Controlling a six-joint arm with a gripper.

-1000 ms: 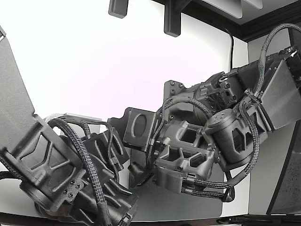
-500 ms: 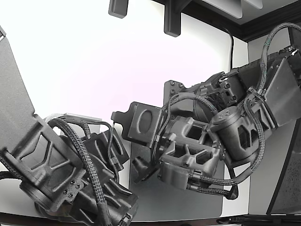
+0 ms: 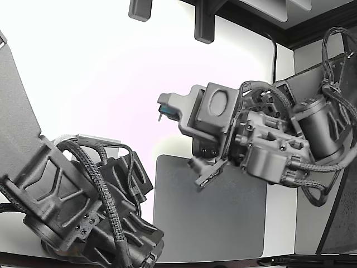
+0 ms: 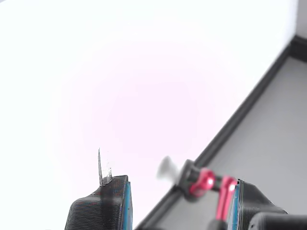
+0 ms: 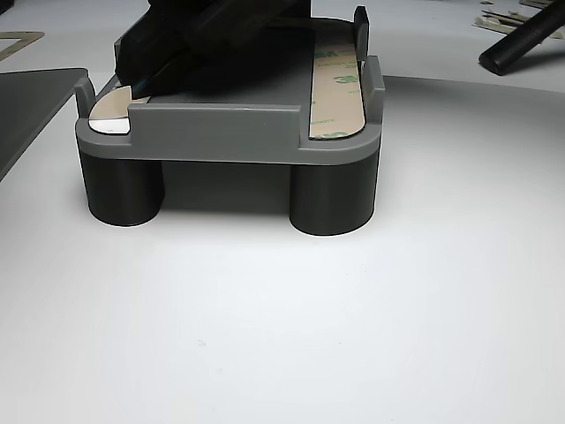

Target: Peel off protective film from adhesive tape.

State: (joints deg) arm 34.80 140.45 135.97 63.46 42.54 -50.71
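- The tool (image 3: 179,146) hung above the surface (image 3: 100,72), jaws apart, a thin film sliver (image 4: 100,167) on one fingertip.
- The tape strip (image 5: 337,95) lay in a grey holder (image 5: 229,132).
- A dark mat (image 3: 223,218) lay below.

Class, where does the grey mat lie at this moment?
In the exterior view, the grey mat lies flat on the white table, low and centre, beneath the raised gripper.

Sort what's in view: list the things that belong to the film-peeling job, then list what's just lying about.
Part of the job:
gripper, holding a thin clear sliver
gray holder
tape strip with its printed liner

Just lying about:
dark mat
scraps behind the holder
black rod
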